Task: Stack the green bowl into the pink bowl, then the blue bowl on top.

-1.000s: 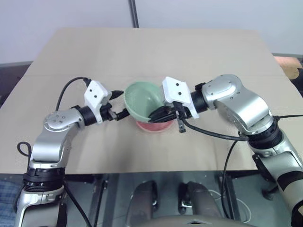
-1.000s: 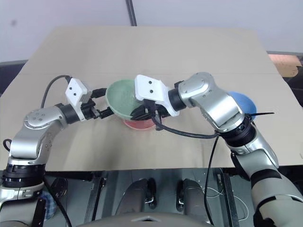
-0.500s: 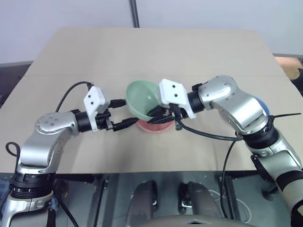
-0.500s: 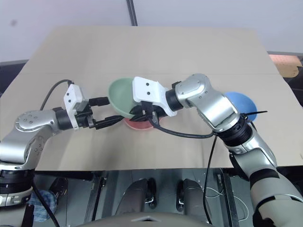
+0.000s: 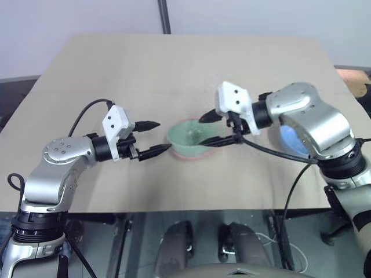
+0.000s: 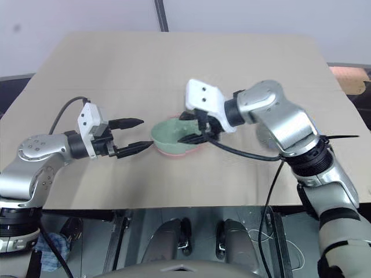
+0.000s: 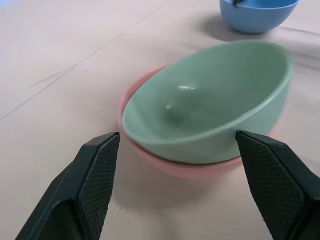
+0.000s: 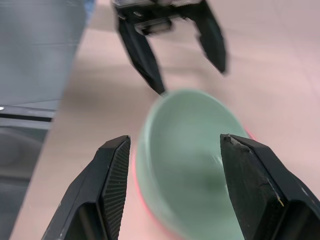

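The green bowl [image 5: 188, 135] rests inside the pink bowl [image 7: 185, 169], slightly tilted, at the middle of the table. Only the pink rim shows beneath it. The blue bowl [image 7: 257, 15] stands apart to the right, partly behind my right forearm [image 5: 301, 116]. My right gripper [image 5: 204, 130] is open, its fingers on either side of the green bowl's right rim with nothing held. To the left of the stacked bowls, my left gripper [image 5: 159, 137] is open and points at them, a short gap away.
The tan table [image 5: 174, 63] has free surface behind and to the left of the bowls. Its front edge [image 5: 174, 209] runs close under both arms. A black cable [image 5: 278, 155] hangs from my right wrist over the table.
My right gripper opened and let go of the green bowl, which dropped from its tilted, raised hold into the pink bowl. The right gripper drew back to the right. The left gripper moved slightly toward the table's front edge.
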You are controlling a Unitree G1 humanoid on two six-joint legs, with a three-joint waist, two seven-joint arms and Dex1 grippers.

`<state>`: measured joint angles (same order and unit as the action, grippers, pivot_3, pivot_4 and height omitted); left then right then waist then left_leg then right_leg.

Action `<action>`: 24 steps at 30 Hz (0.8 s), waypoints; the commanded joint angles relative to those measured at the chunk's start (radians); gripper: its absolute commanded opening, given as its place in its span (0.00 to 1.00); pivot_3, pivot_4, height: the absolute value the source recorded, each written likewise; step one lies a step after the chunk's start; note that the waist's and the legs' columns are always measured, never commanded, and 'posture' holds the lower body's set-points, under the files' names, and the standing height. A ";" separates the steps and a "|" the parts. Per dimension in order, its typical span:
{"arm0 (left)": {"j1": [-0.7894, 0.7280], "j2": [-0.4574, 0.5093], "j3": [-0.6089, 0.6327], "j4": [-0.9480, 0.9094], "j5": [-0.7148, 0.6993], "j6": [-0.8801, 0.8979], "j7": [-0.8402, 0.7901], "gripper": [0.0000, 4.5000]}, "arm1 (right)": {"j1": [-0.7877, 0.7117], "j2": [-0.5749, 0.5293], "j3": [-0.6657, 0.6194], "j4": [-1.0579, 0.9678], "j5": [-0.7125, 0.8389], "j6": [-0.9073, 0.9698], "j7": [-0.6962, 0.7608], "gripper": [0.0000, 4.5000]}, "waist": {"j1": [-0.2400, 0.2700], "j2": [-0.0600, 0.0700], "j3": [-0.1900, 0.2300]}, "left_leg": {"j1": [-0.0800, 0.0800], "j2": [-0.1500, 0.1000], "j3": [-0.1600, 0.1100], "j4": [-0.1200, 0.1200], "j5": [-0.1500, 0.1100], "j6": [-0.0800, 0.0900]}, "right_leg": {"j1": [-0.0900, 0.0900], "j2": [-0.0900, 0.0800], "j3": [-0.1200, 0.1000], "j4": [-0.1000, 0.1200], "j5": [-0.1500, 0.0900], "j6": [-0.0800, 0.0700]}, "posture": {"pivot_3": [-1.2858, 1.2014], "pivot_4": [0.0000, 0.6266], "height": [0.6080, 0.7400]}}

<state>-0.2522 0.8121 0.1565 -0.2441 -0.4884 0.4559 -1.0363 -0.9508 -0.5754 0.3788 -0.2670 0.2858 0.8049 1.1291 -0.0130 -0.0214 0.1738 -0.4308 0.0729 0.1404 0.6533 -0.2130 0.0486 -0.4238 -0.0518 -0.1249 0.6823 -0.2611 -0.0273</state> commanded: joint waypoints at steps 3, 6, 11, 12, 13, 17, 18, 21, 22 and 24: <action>-0.012 0.015 0.019 -0.029 -0.038 -0.003 -0.026 0.87 | 0.005 -0.041 -0.073 -0.047 0.027 0.024 -0.028 0.69 | -0.001 0.000 0.000 | 0.000 0.000 0.000 0.000 0.000 0.000 | 0.000 0.000 0.000 0.000 0.000 0.000 | 0.52 0.24 1.00; -0.015 0.018 0.023 -0.036 -0.063 0.008 -0.040 0.87 | 0.021 -0.085 -0.105 -0.044 0.031 0.046 -0.040 0.69 | 0.000 0.000 0.000 | 0.000 0.000 0.000 0.000 0.000 0.000 | 0.000 0.000 0.000 0.000 0.000 0.000 | 0.52 0.24 1.00; 0.014 0.047 0.042 -0.063 -0.102 0.028 -0.082 0.87 | 0.103 -0.230 -0.168 -0.021 0.003 0.093 -0.082 0.69 | 0.007 0.000 0.000 | -0.001 -0.001 0.000 0.000 0.000 0.000 | 0.000 -0.001 -0.001 -0.002 0.000 0.000 | 0.52 0.24 1.00; 0.022 0.054 0.046 -0.068 -0.112 0.032 -0.090 0.87 | 0.119 -0.255 -0.180 -0.022 0.001 0.101 -0.090 0.69 | 0.006 0.000 0.000 | -0.001 -0.001 0.000 0.000 0.000 0.000 | 0.000 -0.001 0.000 -0.002 0.000 0.000 | 0.52 0.24 1.00; 0.028 0.061 0.051 -0.073 -0.120 0.034 -0.098 0.87 | 0.139 -0.285 -0.196 -0.020 -0.007 0.116 -0.105 0.69 | 0.003 0.001 0.001 | -0.001 -0.001 0.000 0.000 0.000 0.000 | 0.000 -0.001 0.000 -0.002 0.000 0.000 | 0.52 0.24 1.00; 0.034 0.085 0.077 -0.081 -0.163 0.049 -0.138 0.87 | 0.223 -0.374 -0.250 -0.030 -0.019 0.198 -0.164 0.69 | 0.002 0.001 0.001 | 0.000 0.000 0.000 -0.001 0.000 0.000 | 0.000 0.000 0.000 -0.002 0.000 0.000 | 0.52 0.24 1.00; 0.037 0.094 0.083 -0.084 -0.174 0.054 -0.150 0.87 | 0.243 -0.389 -0.261 -0.037 -0.019 0.219 -0.179 0.69 | 0.001 0.001 0.001 | 0.000 0.000 0.000 -0.001 0.000 0.000 | 0.000 0.000 0.000 -0.002 -0.001 0.001 | 0.52 0.24 1.00; 0.036 0.113 0.082 -0.083 -0.190 0.056 -0.181 0.87 | 0.314 -0.410 -0.287 -0.051 -0.041 0.300 -0.264 0.69 | 0.002 0.001 0.001 | 0.000 0.000 0.000 -0.001 0.000 0.000 | 0.000 0.000 0.001 -0.002 -0.002 0.003 | 0.52 0.24 1.00; 0.033 0.114 0.080 -0.080 -0.194 0.055 -0.185 0.87 | 0.328 -0.407 -0.294 -0.055 -0.043 0.322 -0.287 0.69 | 0.002 0.001 0.001 | 0.000 0.000 0.000 -0.001 0.000 0.000 | 0.000 0.000 0.001 -0.002 -0.002 0.003 | 0.52 0.24 1.00; 0.016 0.111 0.070 -0.070 -0.200 0.054 -0.192 0.87 | 0.349 -0.377 -0.304 -0.073 -0.034 0.392 -0.334 0.69 | 0.001 0.001 0.001 | 0.000 0.000 0.000 -0.001 0.000 0.000 | 0.000 0.000 0.001 -0.002 -0.002 0.004 | 0.52 0.24 1.00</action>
<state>-0.2155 0.9119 0.2071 -0.2976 -0.6692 0.5152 -1.2142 -0.6025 -0.9626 0.1310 -0.2965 0.2511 1.1396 0.8429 -0.0121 -0.0203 0.1746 -0.4310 0.0730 0.1406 0.6527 -0.2131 0.0486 -0.4239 -0.0518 -0.1240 0.6806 -0.2633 -0.0236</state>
